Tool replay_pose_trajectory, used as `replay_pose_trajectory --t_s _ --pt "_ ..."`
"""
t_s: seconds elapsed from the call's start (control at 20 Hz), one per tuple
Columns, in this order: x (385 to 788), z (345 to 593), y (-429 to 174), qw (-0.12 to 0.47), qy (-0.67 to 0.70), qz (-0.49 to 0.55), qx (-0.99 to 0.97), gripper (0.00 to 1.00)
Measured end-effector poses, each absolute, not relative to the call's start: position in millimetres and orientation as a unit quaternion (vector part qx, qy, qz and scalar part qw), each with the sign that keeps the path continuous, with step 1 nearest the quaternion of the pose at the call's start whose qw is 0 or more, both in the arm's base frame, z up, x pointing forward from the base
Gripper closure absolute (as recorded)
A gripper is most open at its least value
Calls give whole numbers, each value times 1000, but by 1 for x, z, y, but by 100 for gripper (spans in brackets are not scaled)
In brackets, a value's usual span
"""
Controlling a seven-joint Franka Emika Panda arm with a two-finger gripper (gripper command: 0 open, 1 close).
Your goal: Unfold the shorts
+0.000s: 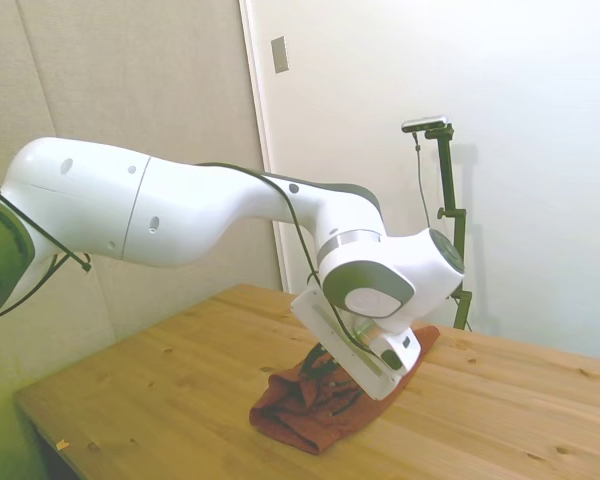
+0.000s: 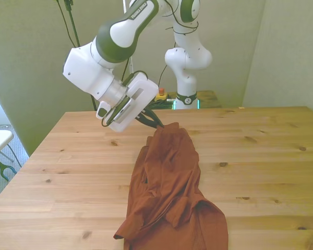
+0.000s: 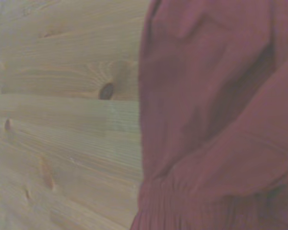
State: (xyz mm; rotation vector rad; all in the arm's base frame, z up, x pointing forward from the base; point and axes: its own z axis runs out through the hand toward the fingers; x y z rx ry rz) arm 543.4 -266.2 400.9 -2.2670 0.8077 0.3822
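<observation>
Front view showed the gripper [image 2: 157,124] pinched on the far edge of the shorts [image 2: 169,192], lifting that end slightly off the table [image 2: 271,156]. The garment trailed, bunched lengthwise, toward the near edge, apparently held high so its folds could drop open.

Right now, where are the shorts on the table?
In the front view the shorts lie bunched down the middle of the wooden table, running from the near edge up to the hand, which pinches their far end.
</observation>
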Motion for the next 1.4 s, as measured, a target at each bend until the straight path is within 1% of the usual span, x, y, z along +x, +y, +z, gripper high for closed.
replay_pose_trajectory --t_s 0.3,0.55,0.6,0.85,1.05,1.25,1.4 --pt "559 420 -204 340 265 157 -889 100" --pt "558 433 -157 323 227 168 -903 100" --pt "556 434 -148 316 216 173 -908 0" --pt "552 425 -105 288 155 185 -927 0" --pt "556 418 -81 291 116 166 -935 0" --pt "555 429 -53 318 92 153 -931 0" --pt "552 439 -34 315 84 140 -935 0"
